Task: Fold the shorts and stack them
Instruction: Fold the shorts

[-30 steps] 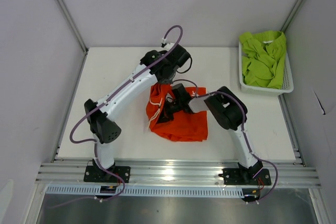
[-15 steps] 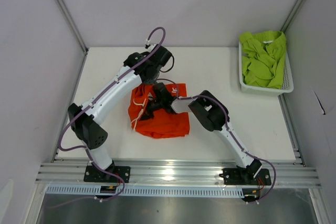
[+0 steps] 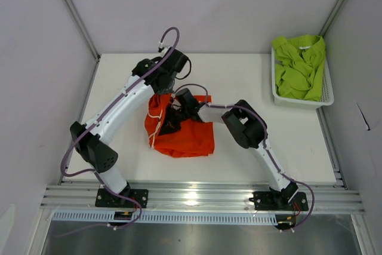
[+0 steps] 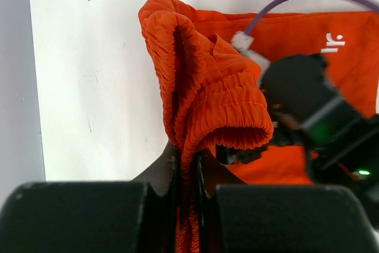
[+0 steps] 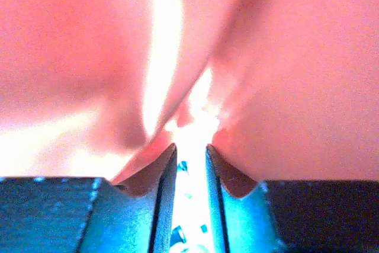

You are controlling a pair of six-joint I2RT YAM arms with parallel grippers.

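Lime green shorts (image 3: 298,67) fill the basket (image 3: 301,103); left end effector (image 4: 188,158) pinches orange shorts (image 4: 207,105), right end effector (image 5: 190,152) unclear.

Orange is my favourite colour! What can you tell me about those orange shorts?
The orange shorts are soft cloth with a stretchy gathered waistband, a white string and a small white logo. They lie crumpled on the white table, with the waistband bunched up and pinched in the left gripper. The right gripper noses into the cloth.

Left gripper (image 4: 188,159) clamped, right gripper (image 5: 190,153) ajar.
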